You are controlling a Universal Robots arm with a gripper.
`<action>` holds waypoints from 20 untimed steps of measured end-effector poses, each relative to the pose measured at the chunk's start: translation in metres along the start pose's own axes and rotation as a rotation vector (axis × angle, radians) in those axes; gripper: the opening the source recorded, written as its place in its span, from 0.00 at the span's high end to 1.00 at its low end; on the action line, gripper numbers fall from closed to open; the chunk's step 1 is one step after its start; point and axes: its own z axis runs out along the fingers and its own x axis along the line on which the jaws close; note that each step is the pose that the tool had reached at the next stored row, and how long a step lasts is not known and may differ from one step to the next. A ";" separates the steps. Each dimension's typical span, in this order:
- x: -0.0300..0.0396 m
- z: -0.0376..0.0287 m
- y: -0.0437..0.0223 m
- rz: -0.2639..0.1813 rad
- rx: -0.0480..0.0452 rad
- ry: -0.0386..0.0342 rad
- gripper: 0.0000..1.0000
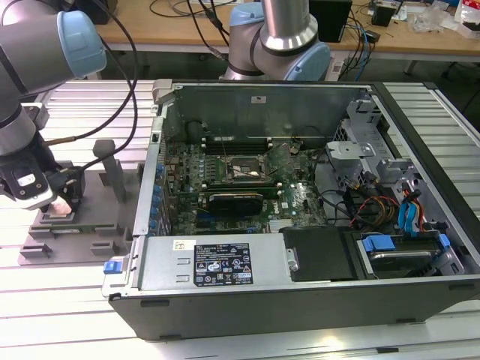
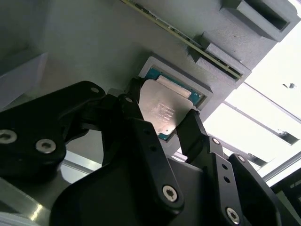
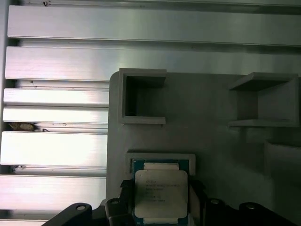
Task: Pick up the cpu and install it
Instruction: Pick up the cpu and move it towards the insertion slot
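matt silver metal cpu (image 3: 161,190), matt grey plastic fixture (image 3: 211,141)

the cpu (image 2: 161,109) sits in the claw (image 2: 162,113), down in its recess in the fixture (image 2: 94,47) beside the case (image 1: 300,304).

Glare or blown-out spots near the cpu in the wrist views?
Second wrist view: the table beyond the fixture is blown out white, the hand is dark in shadow, and the cpu lid has a mild sheen. First wrist view: the table glares in bright bands; the cpu is evenly lit.
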 end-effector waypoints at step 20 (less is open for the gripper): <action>-0.0004 -0.0202 0.0010 0.000 0.0000 0.0000 0.45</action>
